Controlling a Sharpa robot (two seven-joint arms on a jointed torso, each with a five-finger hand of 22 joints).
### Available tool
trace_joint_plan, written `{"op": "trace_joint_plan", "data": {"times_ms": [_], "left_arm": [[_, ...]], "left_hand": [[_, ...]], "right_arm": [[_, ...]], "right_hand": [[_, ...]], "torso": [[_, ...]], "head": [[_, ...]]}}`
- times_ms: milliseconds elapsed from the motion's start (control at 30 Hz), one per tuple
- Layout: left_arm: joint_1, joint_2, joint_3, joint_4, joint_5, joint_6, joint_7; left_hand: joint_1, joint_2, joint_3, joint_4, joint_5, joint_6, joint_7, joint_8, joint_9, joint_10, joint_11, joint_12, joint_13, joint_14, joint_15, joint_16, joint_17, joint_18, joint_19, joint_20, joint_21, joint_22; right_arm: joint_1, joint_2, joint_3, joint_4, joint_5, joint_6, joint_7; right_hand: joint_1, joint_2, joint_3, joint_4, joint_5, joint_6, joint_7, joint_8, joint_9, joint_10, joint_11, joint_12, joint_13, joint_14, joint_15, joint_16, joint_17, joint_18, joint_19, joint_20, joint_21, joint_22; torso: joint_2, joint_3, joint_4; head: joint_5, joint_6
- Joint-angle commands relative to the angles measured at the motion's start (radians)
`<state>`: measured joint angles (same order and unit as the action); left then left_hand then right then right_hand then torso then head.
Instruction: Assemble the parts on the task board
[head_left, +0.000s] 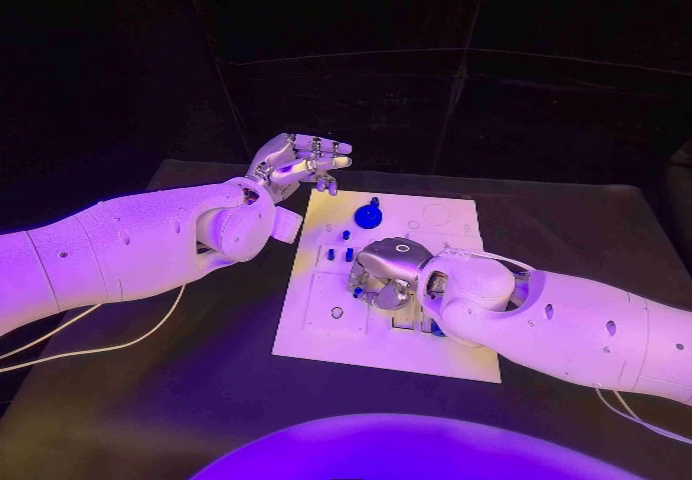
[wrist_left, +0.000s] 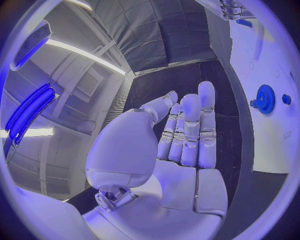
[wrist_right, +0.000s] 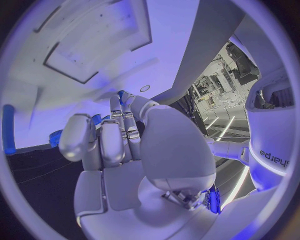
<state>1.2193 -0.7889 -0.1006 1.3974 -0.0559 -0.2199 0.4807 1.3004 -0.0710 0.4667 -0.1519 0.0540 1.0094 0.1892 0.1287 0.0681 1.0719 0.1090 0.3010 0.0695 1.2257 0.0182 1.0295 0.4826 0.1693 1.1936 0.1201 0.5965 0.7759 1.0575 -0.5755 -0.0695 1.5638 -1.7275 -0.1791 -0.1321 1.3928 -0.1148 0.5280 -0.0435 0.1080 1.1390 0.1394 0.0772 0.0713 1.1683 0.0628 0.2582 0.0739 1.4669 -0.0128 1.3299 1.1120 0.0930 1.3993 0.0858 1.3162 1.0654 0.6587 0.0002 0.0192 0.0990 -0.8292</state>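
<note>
Partial word "harpa", upside down, on the white arm (wrist_right: 270, 150) in the right wrist view

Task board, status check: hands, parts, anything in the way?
Left hand open, off the board's far left corner. Right hand low over the task board, grip unclear. Blue gear on board, unobstructed.

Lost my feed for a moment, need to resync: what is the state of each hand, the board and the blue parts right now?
left hand: raised beyond the board's far left corner, holds nothing
right hand: fingers down over the board's middle; grasp hidden
task board: flat on the table
blue gear: on the board's far part, free of both hands
small blue parts: on the board beside the right hand
</note>
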Motion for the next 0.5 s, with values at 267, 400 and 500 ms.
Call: {"op": "trace_joint_plan", "data": {"times_ms": [267,400,500], "left_arm": [[0.002,0.001,0.001,-0.001,0.003,0.006,0.001],[0.002,0.001,0.001,-0.001,0.003,0.006,0.000],[0.002,0.001,0.001,-0.002,0.003,0.007,0.000]], "left_hand": [[-0.004,-0.003,-0.007,0.000,0.001,-0.003,-0.002,0.005,0.001,-0.007,0.001,0.004,0.001,-0.003,0.001,-0.004,-0.001,0.013,0.002,-0.004,-0.005,-0.002],[-0.004,-0.003,-0.007,0.000,0.001,-0.003,-0.002,0.005,0.001,-0.007,0.001,0.004,0.001,-0.003,0.001,-0.004,-0.001,0.013,0.002,-0.004,-0.005,-0.002],[-0.005,-0.002,-0.009,0.001,0.002,-0.004,-0.002,0.006,0.000,-0.008,0.000,0.005,0.000,-0.002,0.001,-0.005,-0.003,0.013,0.002,-0.004,-0.006,-0.002]], "right_arm": [[-0.002,0.003,-0.002,-0.007,-0.010,-0.016,-0.006],[-0.002,0.002,-0.002,-0.008,-0.010,-0.046,-0.008],[-0.002,-0.003,-0.002,-0.005,-0.010,-0.072,-0.006]], "right_hand": [[-0.076,-0.047,-0.036,0.015,0.016,-0.111,0.041,-0.018,-0.009,-0.126,0.047,-0.074,-0.013,0.009,0.028,-0.038,-0.064,0.017,-0.039,0.022,-0.056,-0.093],[-0.076,-0.050,-0.051,0.013,0.013,-0.134,0.044,-0.016,-0.007,-0.157,0.053,-0.081,-0.011,0.003,0.033,-0.052,-0.085,0.022,-0.049,0.029,-0.072,-0.117],[-0.076,-0.049,-0.054,0.013,0.013,-0.136,0.043,-0.016,-0.007,-0.160,0.054,-0.081,-0.011,0.002,0.033,-0.053,-0.088,0.022,-0.050,0.030,-0.074,-0.120]], "torso": [[0.000,-0.0002,0.0008],[0.000,0.0000,0.0004],[0.000,0.0001,0.0004]], "head": [[0.000,0.003],[0.000,0.003],[-0.001,0.003]]}}
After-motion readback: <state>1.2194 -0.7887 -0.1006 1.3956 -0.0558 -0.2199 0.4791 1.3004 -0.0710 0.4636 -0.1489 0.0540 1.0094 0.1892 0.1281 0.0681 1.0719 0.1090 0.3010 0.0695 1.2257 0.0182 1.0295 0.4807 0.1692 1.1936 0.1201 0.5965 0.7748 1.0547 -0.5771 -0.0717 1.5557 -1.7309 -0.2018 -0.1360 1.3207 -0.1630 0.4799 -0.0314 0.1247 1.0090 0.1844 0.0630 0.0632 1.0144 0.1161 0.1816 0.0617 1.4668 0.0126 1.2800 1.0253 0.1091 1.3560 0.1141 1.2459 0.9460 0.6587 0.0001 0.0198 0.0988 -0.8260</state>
